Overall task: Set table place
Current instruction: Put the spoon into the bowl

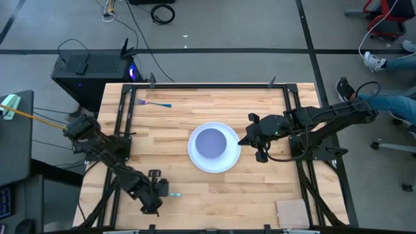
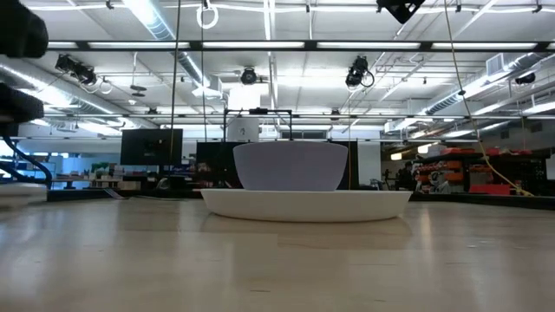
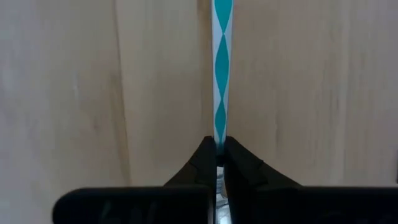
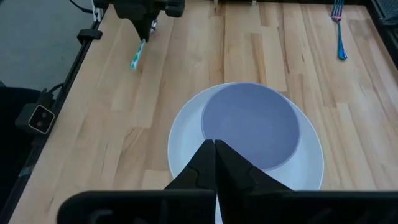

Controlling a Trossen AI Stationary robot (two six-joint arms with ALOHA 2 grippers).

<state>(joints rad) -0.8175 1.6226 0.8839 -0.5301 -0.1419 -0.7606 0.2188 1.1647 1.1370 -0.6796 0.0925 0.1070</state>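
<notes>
So far the bowl (image 1: 212, 143) is sitting on the plate (image 1: 195, 158); my left gripper (image 3: 216, 149) is pinching the spoon (image 3: 221, 68), the fork (image 1: 153, 103) is lying unplaced, and my right gripper (image 4: 214, 144) is hovering closed, empty

The high view is looking straight down from well above, taking in the whole table (image 1: 195, 110) and floor around it. The low view is sitting at tabletop level, facing across to the plate (image 2: 305, 204) and bowl (image 2: 290, 165) — with the room behind. The left wrist view is pointing down, very near the wood, filling itself with a spoon handle (image 3: 221, 68). The right wrist view is looking from higher up over the plate (image 4: 245, 146) toward the far edge — sharing the fork (image 4: 339, 28) and spoon (image 4: 137, 55) with the high view.
</notes>
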